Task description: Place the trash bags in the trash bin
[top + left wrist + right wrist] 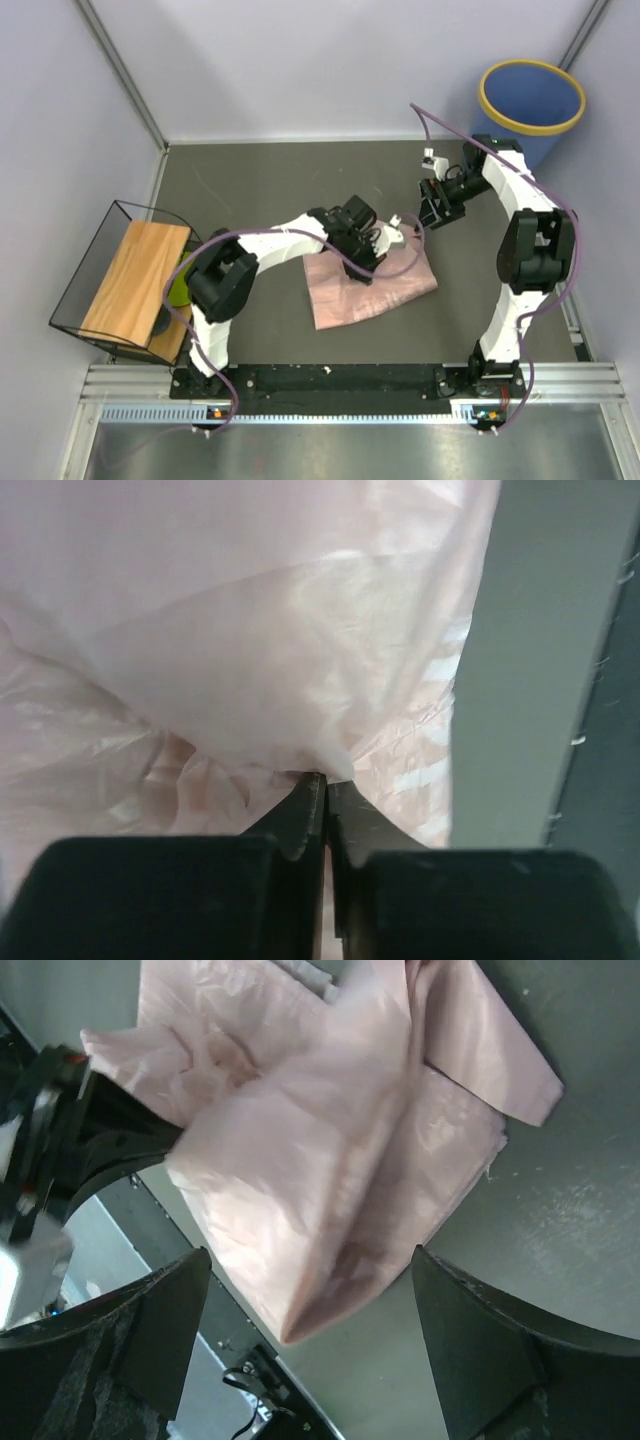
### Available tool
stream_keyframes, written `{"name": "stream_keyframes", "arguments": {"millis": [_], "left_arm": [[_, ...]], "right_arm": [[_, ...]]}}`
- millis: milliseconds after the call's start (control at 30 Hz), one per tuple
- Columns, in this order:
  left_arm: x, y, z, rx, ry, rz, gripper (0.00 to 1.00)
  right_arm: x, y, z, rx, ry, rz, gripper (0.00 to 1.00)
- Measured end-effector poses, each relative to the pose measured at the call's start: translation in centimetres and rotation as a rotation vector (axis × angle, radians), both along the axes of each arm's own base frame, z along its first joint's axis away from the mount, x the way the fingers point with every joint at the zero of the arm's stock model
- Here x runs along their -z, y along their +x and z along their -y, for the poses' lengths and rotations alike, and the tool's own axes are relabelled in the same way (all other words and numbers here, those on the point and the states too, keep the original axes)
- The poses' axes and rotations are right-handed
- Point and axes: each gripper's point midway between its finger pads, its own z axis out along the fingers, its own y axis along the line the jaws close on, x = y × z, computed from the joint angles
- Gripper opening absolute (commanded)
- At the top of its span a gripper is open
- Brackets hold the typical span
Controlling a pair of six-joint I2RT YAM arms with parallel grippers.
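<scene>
The pale pink trash bags [372, 286] lie in a flat, crinkled pile on the dark table in front of the arms. My left gripper [385, 243] is at the pile's middle. In the left wrist view it [325, 778] is shut, pinching a fold of a pink bag [240, 660], which fills the frame. My right gripper [433, 208] hangs open and empty above the table, just beyond the pile's right corner. Its wrist view shows the open gripper [310, 1252] with the bags [330, 1150] below it. The blue trash bin [531, 102] with a yellow rim stands at the far right corner.
A black wire basket [85, 262] holding a wooden board [136, 277] stands at the left edge, with a green bowl [178, 288] beside it. Grey walls close the table at the back and sides. A metal rail [350, 410] runs along the near edge.
</scene>
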Motion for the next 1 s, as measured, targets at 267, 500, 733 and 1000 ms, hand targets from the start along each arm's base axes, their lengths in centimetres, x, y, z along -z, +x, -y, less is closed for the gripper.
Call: {"name": "stream_keyframes", "arguments": {"millis": [267,500,733,1000], "left_arm": [[-0.2,-6.0,-0.9,0.215,0.145,0.573,0.0],[4.3,-9.5,0.1,0.435,0.31,0.939,0.0],[5.3,-8.8,-0.5,0.456,0.402,1.143,0.0],[5.6,-10.1,-0.9,0.47,0.418,1.232,0.0]], "right_arm": [[2.9,0.9,0.2,0.039,-0.046,-0.061,0.94],[4.9,1.1,-1.9,-0.036,-0.094,-0.055,0.94],[5.7,-0.4,-6.5,-0.263,-0.127,0.034,0.99],[8.6,-1.1,-10.4,-0.495,-0.232,0.192,0.97]]}}
